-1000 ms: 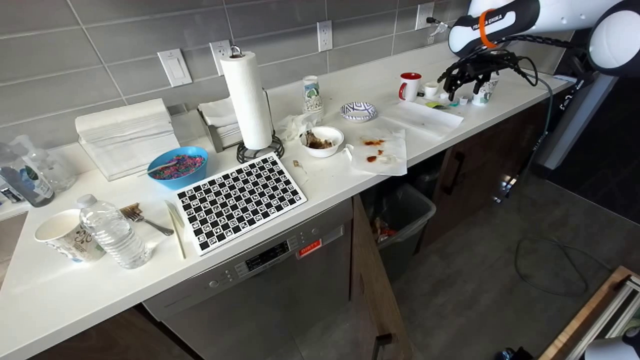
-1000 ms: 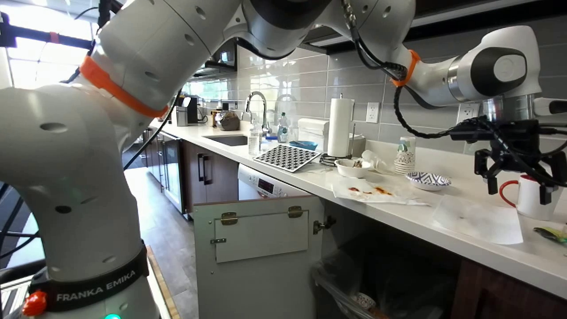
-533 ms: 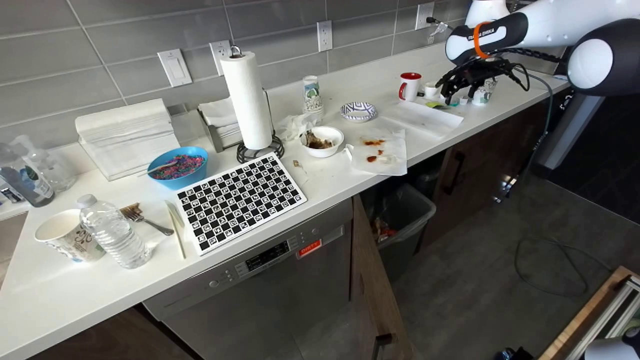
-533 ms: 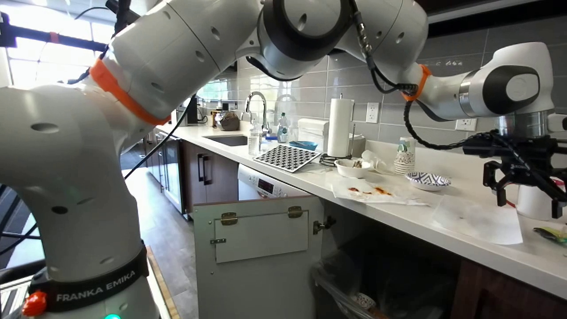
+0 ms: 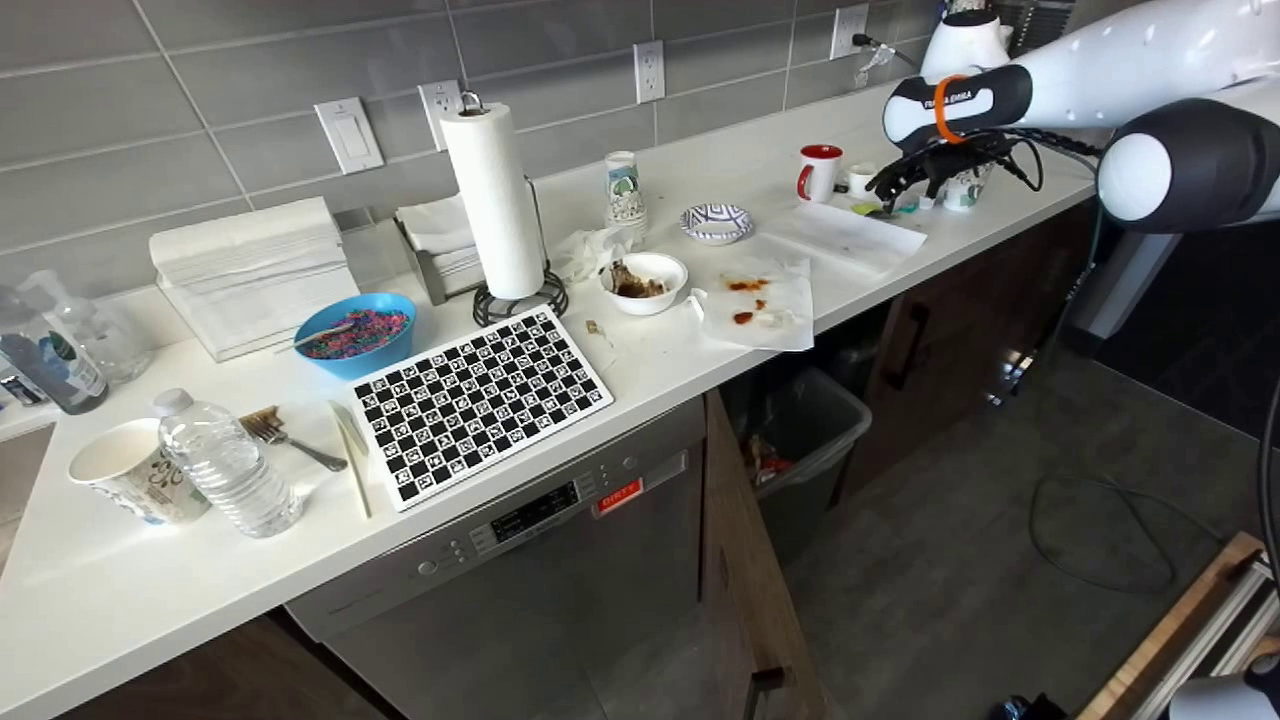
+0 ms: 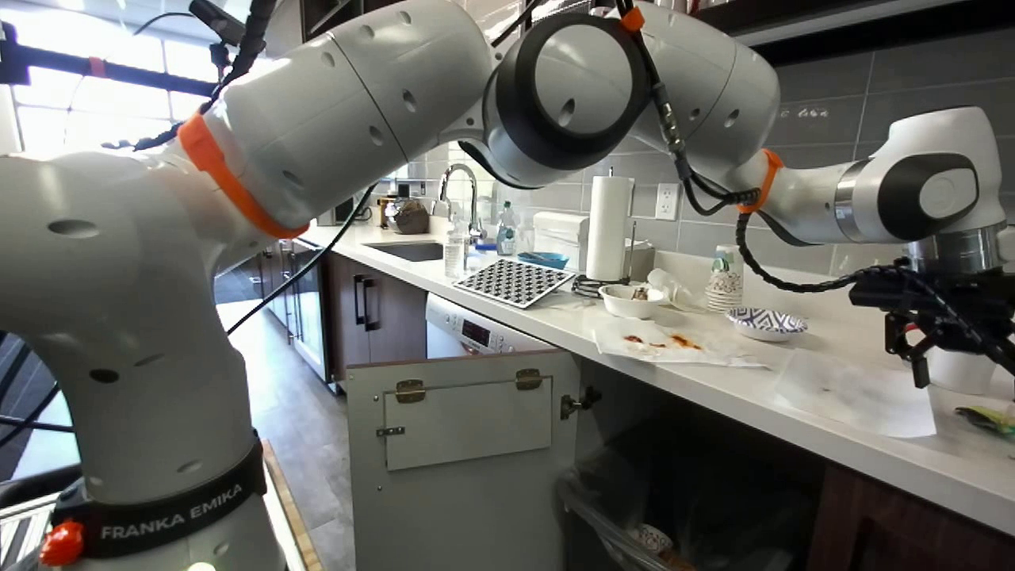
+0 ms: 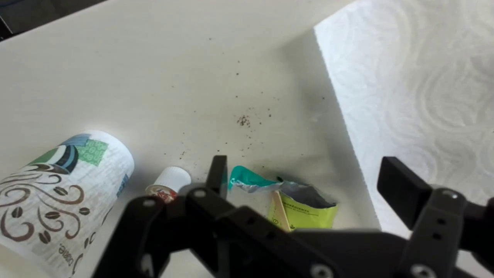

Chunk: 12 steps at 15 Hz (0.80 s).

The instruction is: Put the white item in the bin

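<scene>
My gripper (image 7: 307,177) stands open above the counter, nothing between its fingertips; in an exterior view the gripper (image 5: 910,195) hovers by the red-and-white mug (image 5: 820,180). Several white things lie nearby, and I cannot tell which is the white item. Among them are an embossed paper sheet (image 7: 420,96), partly behind a finger in the wrist view, a small white creamer tub (image 7: 171,179) and a patterned paper cup (image 7: 65,197). The paper sheet (image 6: 856,396) lies flat near the counter edge. Under the counter is the dark bin (image 5: 800,515) with a clear-looking liner and some rubbish inside.
Below the jaws lies a torn green packet (image 7: 308,212) with a wooden stick. A patterned bowl (image 5: 716,224), stained paper (image 5: 765,305), white bowl (image 5: 660,268) and paper towel roll (image 5: 495,200) stand along the counter. An open cabinet door (image 6: 468,476) juts out beside the bin.
The arm has come down, bringing the gripper closer to the counter beside the mug. It also shifted slightly sideways. The jaws have stayed open, and the counter items have not moved.
</scene>
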### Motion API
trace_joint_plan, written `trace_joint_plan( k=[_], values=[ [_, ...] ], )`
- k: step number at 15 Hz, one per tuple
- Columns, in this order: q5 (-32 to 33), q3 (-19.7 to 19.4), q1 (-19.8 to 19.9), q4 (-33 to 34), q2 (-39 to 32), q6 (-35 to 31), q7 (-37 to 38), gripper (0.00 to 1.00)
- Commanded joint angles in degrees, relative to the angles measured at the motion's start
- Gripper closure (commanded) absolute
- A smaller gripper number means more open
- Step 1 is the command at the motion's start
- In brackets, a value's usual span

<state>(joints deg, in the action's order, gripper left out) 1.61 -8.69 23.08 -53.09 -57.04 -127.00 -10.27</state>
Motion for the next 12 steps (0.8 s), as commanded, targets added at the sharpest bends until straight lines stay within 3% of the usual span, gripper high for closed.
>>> trace_joint_plan(
  k=[1,12],
  values=[
    [0.00,0.00,0.03,0.39,-0.23,0.00,0.00,0.00],
    [-0.78,6.23,4.60,1.23,-4.54,-15.51,-23.82,0.00]
  ],
)
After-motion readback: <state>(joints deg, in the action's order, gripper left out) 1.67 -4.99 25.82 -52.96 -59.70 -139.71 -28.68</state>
